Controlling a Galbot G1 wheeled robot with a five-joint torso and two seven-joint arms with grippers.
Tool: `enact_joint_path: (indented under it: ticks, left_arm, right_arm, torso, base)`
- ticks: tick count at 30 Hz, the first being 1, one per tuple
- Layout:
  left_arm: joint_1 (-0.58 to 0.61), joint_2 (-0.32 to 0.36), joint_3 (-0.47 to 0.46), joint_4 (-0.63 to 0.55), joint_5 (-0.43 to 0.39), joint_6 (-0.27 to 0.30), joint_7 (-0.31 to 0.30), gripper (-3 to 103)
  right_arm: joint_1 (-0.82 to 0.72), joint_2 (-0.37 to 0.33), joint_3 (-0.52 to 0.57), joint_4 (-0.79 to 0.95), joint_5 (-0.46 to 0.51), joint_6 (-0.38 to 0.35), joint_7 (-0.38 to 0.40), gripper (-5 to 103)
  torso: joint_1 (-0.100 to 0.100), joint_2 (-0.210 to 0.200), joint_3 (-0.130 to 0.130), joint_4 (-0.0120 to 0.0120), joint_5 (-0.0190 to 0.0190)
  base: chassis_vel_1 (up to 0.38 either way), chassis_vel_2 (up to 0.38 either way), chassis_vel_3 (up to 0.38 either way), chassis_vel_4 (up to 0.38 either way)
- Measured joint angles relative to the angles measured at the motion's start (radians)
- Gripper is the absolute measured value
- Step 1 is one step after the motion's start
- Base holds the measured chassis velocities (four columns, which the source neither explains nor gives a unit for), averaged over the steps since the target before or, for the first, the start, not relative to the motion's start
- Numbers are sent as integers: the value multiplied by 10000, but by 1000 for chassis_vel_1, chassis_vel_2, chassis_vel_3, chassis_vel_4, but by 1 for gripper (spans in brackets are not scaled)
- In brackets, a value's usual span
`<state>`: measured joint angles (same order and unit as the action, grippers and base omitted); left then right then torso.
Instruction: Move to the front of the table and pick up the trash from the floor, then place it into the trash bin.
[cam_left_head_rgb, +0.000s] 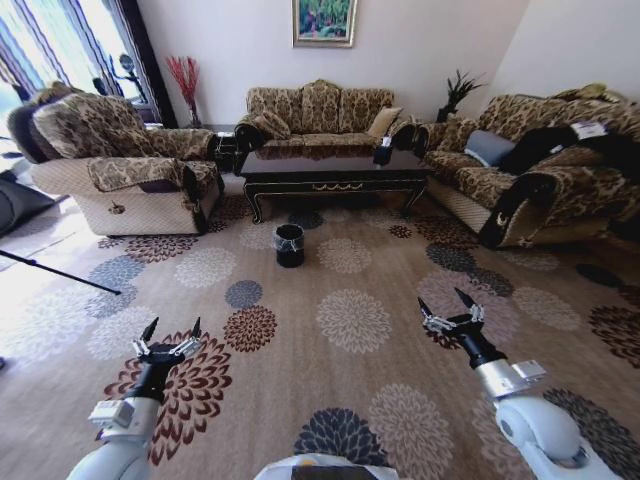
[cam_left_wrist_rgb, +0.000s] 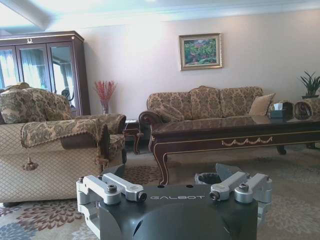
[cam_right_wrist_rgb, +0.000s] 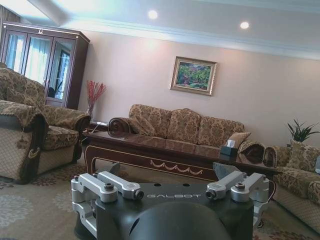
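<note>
The table, long, low and glossy black with gold ornament on its front rail, stands far ahead between the sofas. It also appears in the left wrist view and the right wrist view. The small round black trash bin sits on the carpet in front of the table's left half, and its rim peeks over my left gripper's body. My left gripper and right gripper hover open and empty above the carpet near me. The trash is out of view.
An armchair stands at the left, a three-seat sofa behind the table, and another sofa at the right. A tissue box rests on the table. A dark rod lies across the floor at the left. Patterned carpet stretches between me and the bin.
</note>
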<state>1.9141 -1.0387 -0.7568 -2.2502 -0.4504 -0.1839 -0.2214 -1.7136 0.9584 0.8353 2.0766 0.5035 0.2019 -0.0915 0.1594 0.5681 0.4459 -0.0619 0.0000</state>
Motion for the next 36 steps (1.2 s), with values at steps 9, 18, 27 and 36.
enact_joint_path:
  ticks: [9,18,27,36]
  left_arm:
    - [0,0,0,0,0,0,0,100]
    - [1,0,0,0,0,0,0,100]
    - [0,0,0,0,0,0,0,100]
    - [0,0,0,0,0,0,0,100]
  right_arm:
    - [0,0,0,0,0,0,0,100]
    - [0,0,0,0,0,0,0,100]
    - [0,0,0,0,0,0,0,100]
    - [0,0,0,0,0,0,0,100]
  torso:
    - [152,377,227,0,0]
    - [308,763,458,0,0]
    - [484,1176,693,0,0]
    - [628,1525,899,0,0]
  base:
    - [0,0,0,0]
    - [0,0,0,0]
    - [0,0,0,0]
    - [0,0,0,0]
